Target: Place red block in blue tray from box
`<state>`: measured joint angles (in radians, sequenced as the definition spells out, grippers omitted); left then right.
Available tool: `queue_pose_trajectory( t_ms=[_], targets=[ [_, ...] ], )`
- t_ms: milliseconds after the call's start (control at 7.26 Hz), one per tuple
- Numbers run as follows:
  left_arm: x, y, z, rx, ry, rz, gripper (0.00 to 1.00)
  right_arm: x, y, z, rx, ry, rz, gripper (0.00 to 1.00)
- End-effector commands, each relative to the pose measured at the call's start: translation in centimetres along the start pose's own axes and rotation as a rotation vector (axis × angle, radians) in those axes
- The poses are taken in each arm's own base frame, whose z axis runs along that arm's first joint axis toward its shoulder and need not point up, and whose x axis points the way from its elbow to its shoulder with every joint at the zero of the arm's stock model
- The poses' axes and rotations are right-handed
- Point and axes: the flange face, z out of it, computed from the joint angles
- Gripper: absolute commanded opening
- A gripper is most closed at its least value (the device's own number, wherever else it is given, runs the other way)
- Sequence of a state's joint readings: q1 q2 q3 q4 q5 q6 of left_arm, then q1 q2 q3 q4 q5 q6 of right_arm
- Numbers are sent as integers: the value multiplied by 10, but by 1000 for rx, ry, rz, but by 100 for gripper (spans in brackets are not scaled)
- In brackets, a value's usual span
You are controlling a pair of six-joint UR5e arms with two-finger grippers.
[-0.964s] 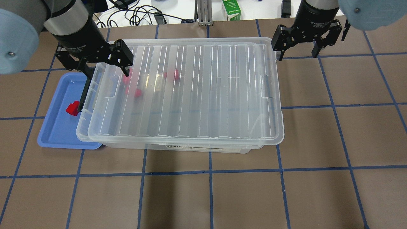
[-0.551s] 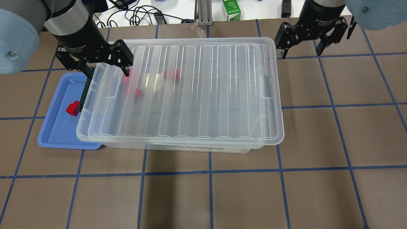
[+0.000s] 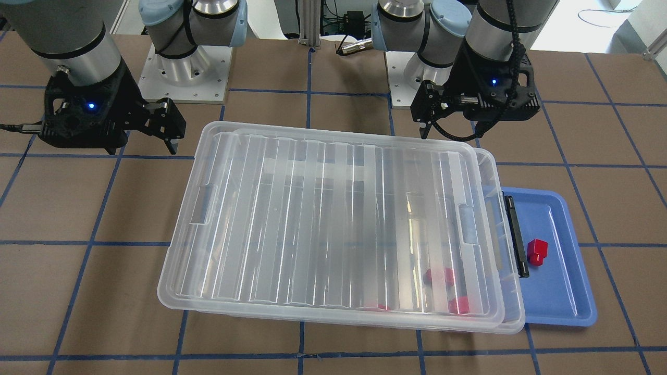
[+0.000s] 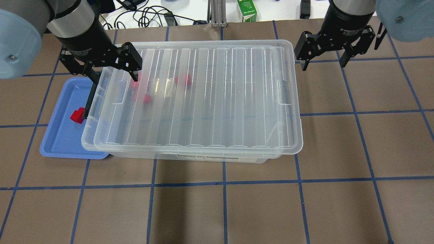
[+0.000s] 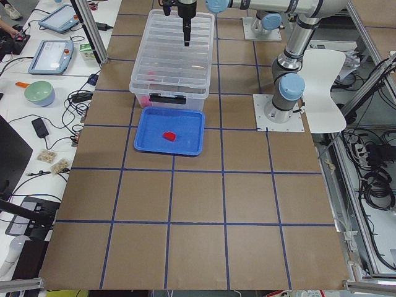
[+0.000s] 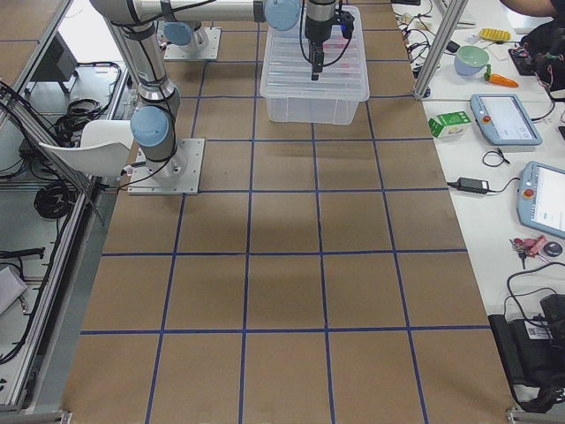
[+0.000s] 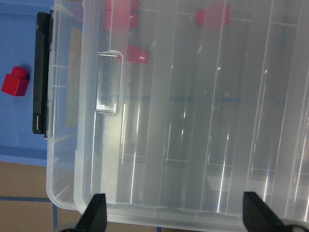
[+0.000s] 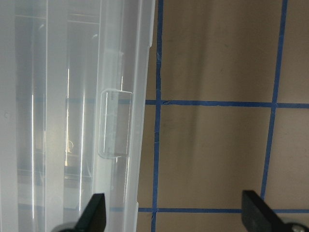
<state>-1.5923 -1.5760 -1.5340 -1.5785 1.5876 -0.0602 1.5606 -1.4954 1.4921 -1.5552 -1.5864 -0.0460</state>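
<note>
Resting in blue tray [image 4: 61, 139], bright red block [image 4: 77, 115]

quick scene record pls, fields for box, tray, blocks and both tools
box: clear bin, ribbed lid resting on top, black latch at one end
blue tray: on the table at the box's latch end
red block: lying in the blue tray, nothing gripping it
other blocks: three red ones seen through the lid, inside the box
left tool: open, empty, above the box's latch end
right tool: open, empty, above the table off the box's far end
</note>
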Motion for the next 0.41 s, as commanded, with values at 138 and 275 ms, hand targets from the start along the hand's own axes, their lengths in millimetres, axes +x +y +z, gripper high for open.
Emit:
queue_pose_trajectory(
  t_ms=[138, 275],
  targets=[
    [0, 0, -2, 4, 0, -1, 100, 2, 1, -2, 9, 5, 4, 100],
    [0, 0, -1, 2, 0, -9, 100, 2, 1, -3, 12, 5, 4, 100]
  ],
)
